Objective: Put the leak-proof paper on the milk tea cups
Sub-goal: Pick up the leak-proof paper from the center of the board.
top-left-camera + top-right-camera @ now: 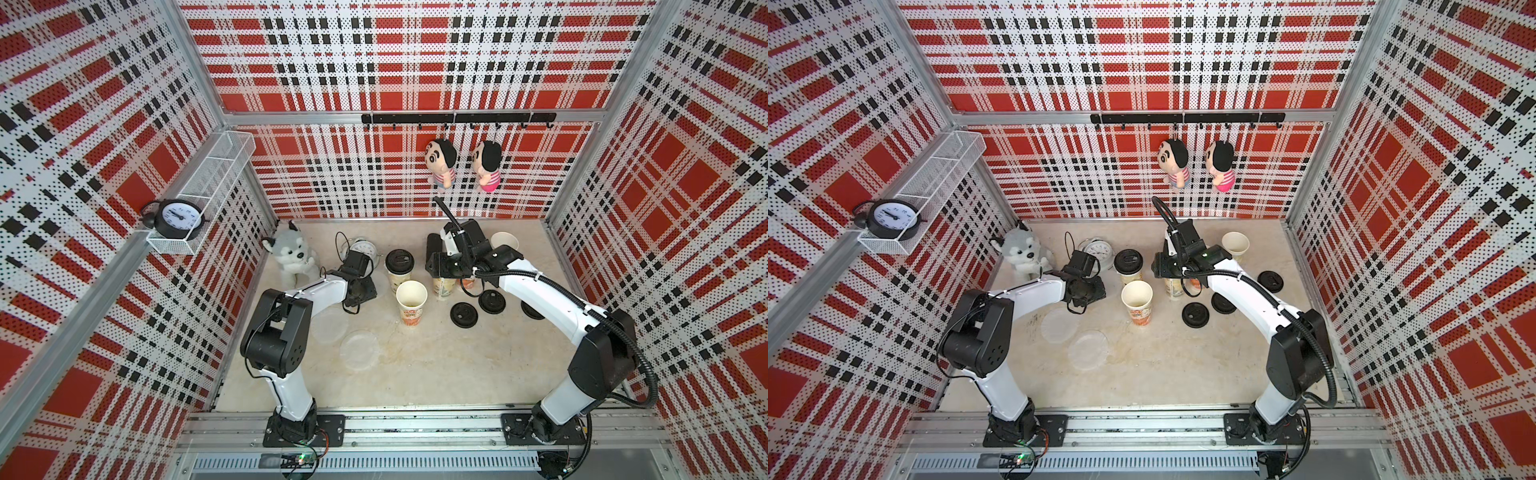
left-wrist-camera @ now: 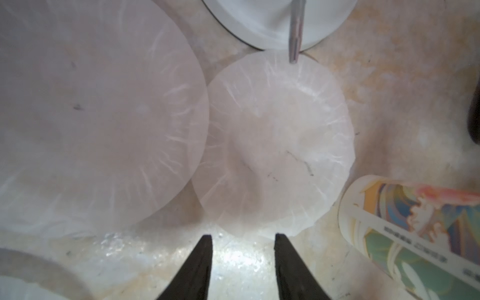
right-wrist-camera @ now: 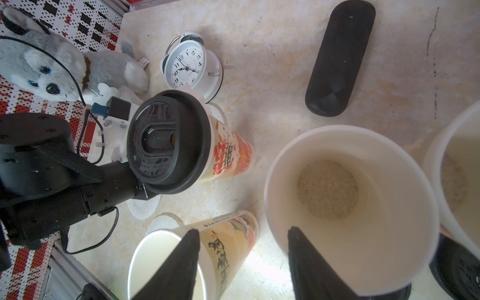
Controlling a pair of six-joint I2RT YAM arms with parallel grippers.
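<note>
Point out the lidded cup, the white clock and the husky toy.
Lidded cup [image 1: 399,262]: in a top view, centre of its black lid.
White clock [image 3: 188,68]: right wrist view, middle of its dial.
Husky toy [image 1: 287,250]: in a top view, its face.

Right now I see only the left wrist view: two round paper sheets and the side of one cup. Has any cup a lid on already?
Observer: Yes, one. In both top views a lidded cup stands just behind an open cup.
Operator: Where is the other gripper?
Observer: The right gripper, fingers apart, hovers at the rim of a second open cup, which has a grainy filling at its bottom.
Operator: Are spare lids in sight?
Observer: Three black lids lie flat on the table, on the robot's right of the cups.
</note>
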